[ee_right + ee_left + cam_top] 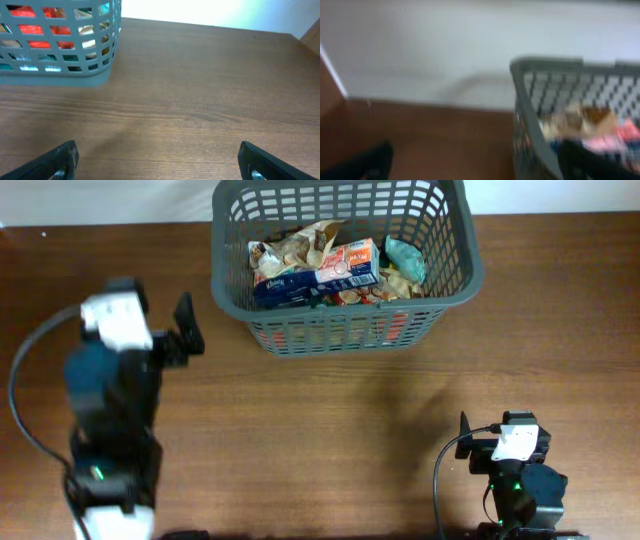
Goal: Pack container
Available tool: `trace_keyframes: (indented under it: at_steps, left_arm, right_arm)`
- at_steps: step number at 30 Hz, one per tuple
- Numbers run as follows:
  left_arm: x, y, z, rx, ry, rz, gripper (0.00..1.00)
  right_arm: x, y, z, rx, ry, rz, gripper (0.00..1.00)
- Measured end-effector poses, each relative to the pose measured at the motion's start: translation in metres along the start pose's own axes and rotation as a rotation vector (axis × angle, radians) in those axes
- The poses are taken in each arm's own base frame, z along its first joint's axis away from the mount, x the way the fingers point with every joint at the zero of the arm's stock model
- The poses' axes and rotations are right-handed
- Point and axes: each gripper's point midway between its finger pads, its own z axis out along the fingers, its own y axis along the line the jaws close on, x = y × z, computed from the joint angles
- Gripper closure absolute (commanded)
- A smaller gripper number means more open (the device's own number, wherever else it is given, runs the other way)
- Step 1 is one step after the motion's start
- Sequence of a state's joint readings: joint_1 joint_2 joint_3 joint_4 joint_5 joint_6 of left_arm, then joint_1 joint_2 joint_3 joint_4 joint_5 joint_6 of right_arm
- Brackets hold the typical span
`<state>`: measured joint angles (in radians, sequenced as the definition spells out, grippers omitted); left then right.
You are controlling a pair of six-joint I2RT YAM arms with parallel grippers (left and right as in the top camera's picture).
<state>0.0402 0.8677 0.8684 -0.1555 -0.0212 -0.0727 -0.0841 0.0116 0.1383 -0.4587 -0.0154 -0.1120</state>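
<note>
The container is a large dark grey lattice basket at the back middle of the table. It holds several snack packets and a teal packet. It also shows in the blurred left wrist view and in the right wrist view. My left gripper is open and empty, left of the basket and above the table; its fingers are wide apart. My right gripper is open and empty over bare wood at the front right, with its arm folded low.
The brown wooden table runs up to a white wall behind the basket. Black cables loop by the left arm and the right arm.
</note>
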Motion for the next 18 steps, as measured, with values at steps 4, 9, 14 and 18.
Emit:
trace_keyframes:
  at_steps: [4,9,14,18]
  left_arm:
    - [0.045,0.017,-0.029,-0.066,-0.102,-0.028,0.01]
    - [0.120,0.033,-0.050,-0.123,-0.121,-0.043,0.01]
    - [0.149,0.038,-0.065,-0.136,-0.185,-0.054,0.01]
    - [0.161,0.040,-0.069,-0.140,-0.171,-0.053,0.01]
  right_arm:
    - [0.000,0.000,0.000,0.000,0.000,0.000,0.01]
    - [0.000,0.000,0.000,0.000,-0.002,0.000,0.01]
    - [0.000,0.000,0.000,0.000,-0.001,0.000,0.01]
    - [0.000,0.000,0.000,0.000,-0.001,0.000,0.01]
